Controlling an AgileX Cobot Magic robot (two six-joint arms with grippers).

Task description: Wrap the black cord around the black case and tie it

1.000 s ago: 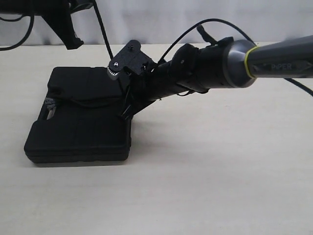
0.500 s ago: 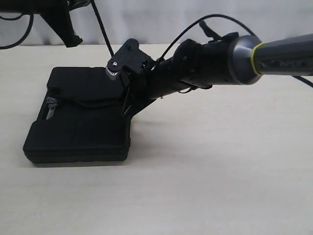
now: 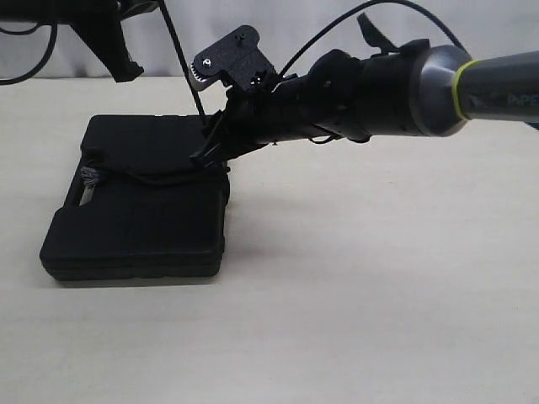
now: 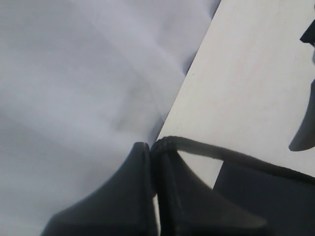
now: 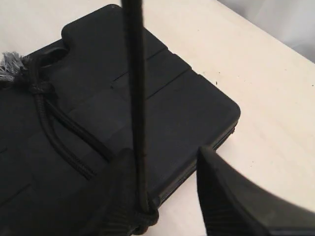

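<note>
The right gripper [image 5: 165,160] has just released: its jaws now stand apart, and the black cord [image 5: 136,73] runs free along one finger. We note it has also risen from the edge of the black case [image 5: 189,105], which lies flat on the table [image 3: 354,303]. The left gripper [image 4: 152,147] stays clenched on the cord, holding it taut. We judge the tie not yet made. Lettering on the right arm [image 3: 497,84] reads partly "PIPE".
</note>
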